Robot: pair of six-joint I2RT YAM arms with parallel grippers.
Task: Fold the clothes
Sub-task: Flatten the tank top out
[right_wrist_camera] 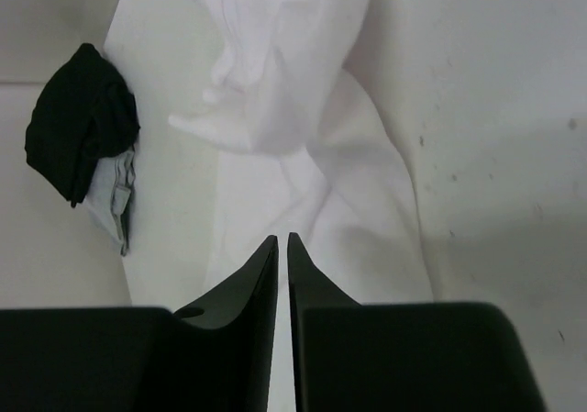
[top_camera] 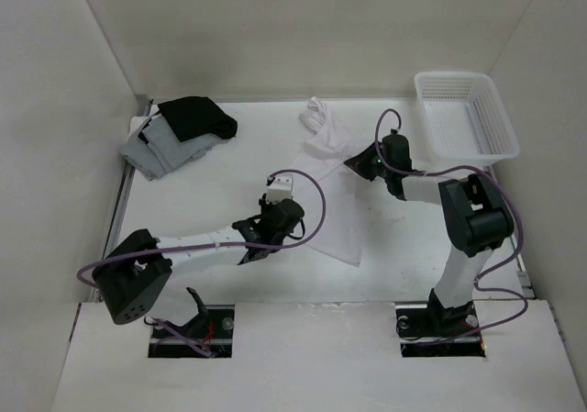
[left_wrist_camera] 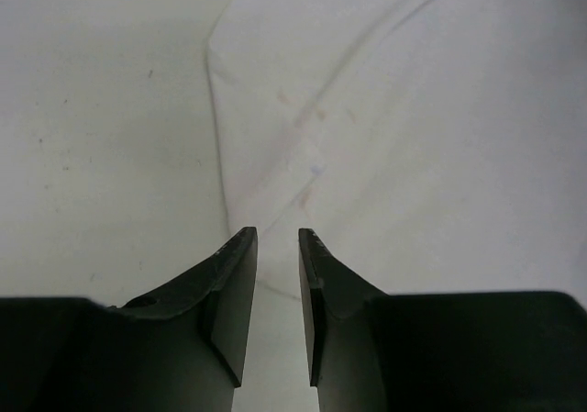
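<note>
My left gripper point(left_wrist_camera: 277, 235): fingers a little apart, low over the left edge of the clothes point(top_camera: 341, 215), holding nothing.
My right gripper point(right_wrist_camera: 282, 238): almost closed, just above the right edge of the white cloth, holding nothing.
The clothes: mid-table point(top_camera: 211, 192), partly spread, bunched at the far end.
Others: black garment point(top_camera: 195, 116) on grey garment point(top_camera: 158, 148), far left; basket point(top_camera: 456, 75), far right.
</note>
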